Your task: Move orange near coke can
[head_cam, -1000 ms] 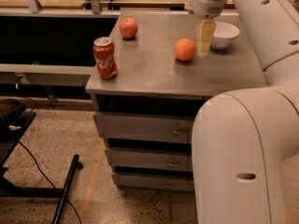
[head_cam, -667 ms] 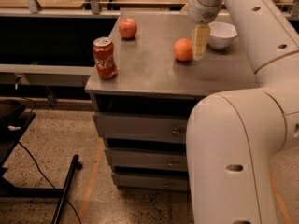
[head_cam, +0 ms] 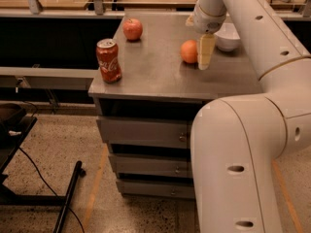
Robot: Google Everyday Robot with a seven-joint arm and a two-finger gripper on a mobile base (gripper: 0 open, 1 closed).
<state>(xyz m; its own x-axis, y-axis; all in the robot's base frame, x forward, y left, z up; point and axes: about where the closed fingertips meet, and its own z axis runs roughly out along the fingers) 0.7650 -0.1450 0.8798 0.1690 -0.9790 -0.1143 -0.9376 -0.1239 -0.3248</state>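
The gripper (head_cam: 205, 55) hangs tip-down, touching or just beside the orange (head_cam: 189, 51) on its side away from the coke can (head_cam: 108, 60), evidently placed for a grasp; it is still wide open, and the can stands well apart from the orange at the worktop (head_cam: 155, 79) edge.

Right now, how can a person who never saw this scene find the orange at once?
Look at the grey cabinet top, just left of the white bowl. The orange sits there with the gripper close beside it. It is plain bright orange, unlike the reddish apple at the back left.
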